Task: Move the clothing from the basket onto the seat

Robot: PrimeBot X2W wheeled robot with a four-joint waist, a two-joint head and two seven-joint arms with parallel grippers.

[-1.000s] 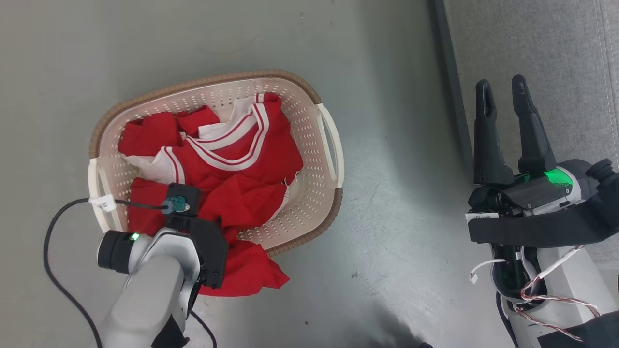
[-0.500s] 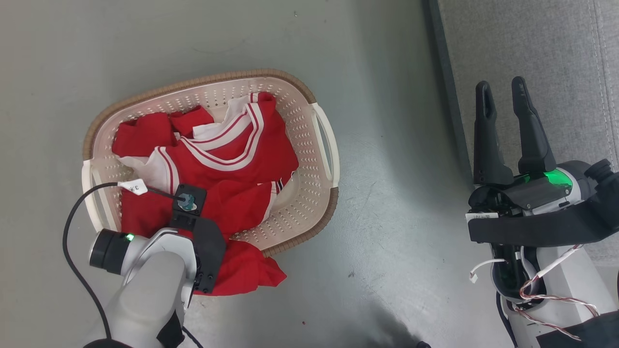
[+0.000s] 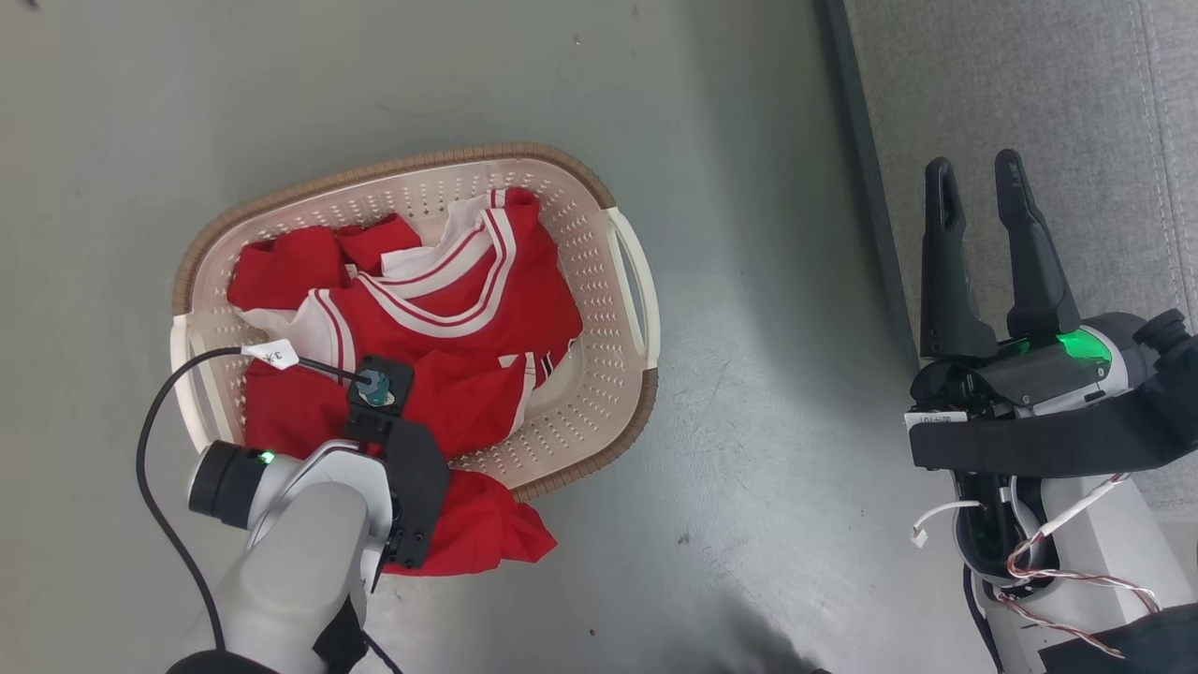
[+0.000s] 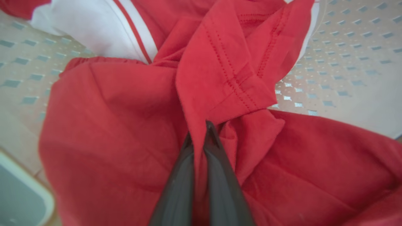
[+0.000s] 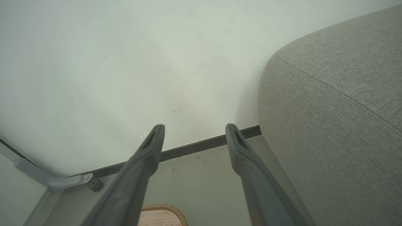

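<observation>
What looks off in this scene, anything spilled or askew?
The red clothing isn't all inside the basket: one flap hangs over the near rim and lies on the floor. The rest sits bunched inside. Nothing looks damaged.

You have clothing (image 4: pixel 110 125) of soft matt red cloth, hems double-stitched, trim white. Your basket (image 3: pixel 594 281) is smooth cream plastic, perforated, its rim brown and woven-looking. The seat (image 5: pixel 329 110) is coarse grey woven fabric, matt, with a stitched seam. The floor (image 3: pixel 749 393) is smooth grey-green with a dull sheen and faint scuffs.
</observation>
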